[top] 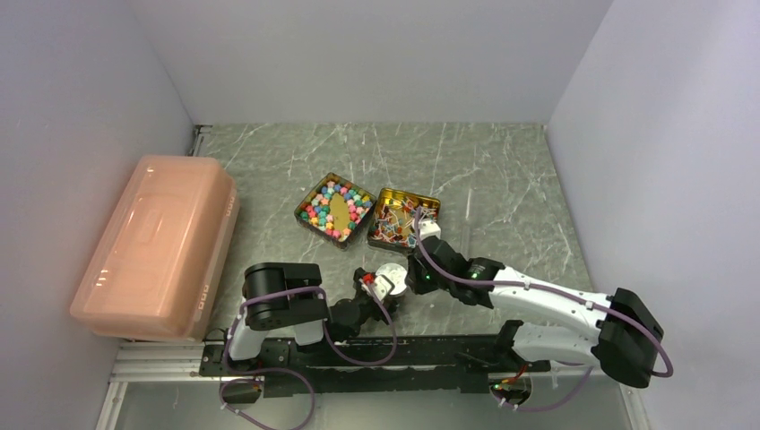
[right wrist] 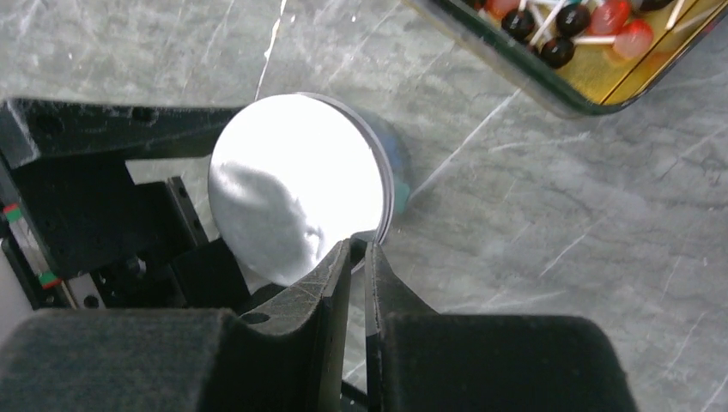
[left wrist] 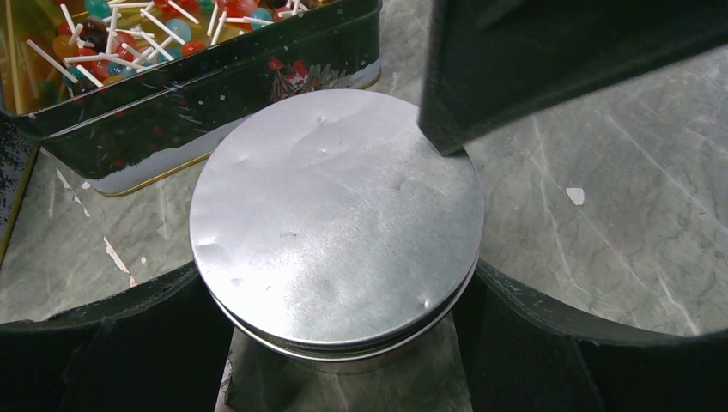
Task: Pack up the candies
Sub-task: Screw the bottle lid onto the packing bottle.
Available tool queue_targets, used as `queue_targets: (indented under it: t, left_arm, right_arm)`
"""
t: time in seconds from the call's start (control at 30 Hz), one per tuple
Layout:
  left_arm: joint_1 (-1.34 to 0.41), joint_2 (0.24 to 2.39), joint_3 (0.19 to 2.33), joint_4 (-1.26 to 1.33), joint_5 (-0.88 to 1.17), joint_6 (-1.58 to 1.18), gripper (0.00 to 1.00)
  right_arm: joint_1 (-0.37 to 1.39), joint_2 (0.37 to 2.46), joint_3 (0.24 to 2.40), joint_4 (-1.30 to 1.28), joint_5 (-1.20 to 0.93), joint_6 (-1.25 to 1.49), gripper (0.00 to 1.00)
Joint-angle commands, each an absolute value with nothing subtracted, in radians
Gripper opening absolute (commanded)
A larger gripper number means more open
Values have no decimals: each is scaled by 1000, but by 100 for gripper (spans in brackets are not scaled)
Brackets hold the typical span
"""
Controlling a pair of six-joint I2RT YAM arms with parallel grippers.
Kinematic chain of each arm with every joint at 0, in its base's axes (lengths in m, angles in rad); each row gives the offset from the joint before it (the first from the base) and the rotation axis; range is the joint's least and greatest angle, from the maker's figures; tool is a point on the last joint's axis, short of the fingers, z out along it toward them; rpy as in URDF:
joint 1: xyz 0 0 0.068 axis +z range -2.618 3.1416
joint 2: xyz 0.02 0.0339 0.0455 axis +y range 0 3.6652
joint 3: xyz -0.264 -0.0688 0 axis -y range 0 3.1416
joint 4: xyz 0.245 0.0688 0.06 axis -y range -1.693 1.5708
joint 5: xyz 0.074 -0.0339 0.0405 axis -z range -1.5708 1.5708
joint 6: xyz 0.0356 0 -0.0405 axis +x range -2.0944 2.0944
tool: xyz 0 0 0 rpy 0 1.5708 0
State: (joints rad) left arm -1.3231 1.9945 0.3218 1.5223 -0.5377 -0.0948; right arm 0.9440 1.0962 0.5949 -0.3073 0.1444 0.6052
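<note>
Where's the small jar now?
In the top view the jar stands front-centre, inside the left gripper, just in front of the lollipop tin, with the right gripper at its lid rim.

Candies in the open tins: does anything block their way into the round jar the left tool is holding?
Yes. The jar has its metal lid on, covering the whole mouth. The left tool clamps the jar from both sides; the right tool, fingers nearly together, sits at the lid's rim. The candies themselves lie uncovered.

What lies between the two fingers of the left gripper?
The silver-lidded round jar, with the fingers at its sides; the left wrist view shows this.
</note>
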Motion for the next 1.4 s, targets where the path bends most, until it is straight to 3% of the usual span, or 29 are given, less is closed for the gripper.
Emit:
queue_targets:
  t: [0.0, 0.33, 0.57, 1.37]
  left_arm:
    - [-1309, 2016, 332, 1663, -528, -158, 77]
    - [-1308, 2016, 329, 1663, -527, -159, 76]
    - [-1308, 2019, 329, 1664, -521, -162, 76]
    - [-1308, 2029, 333, 1664, -513, -165, 76]
  right_arm:
    - [1033, 1091, 619, -385, -3, 708, 12]
    - [1058, 1025, 689, -495, 119, 708, 14]
    - [980, 1025, 769, -548, 160, 617, 15]
    - [767, 1250, 816, -322, -75, 455, 26]
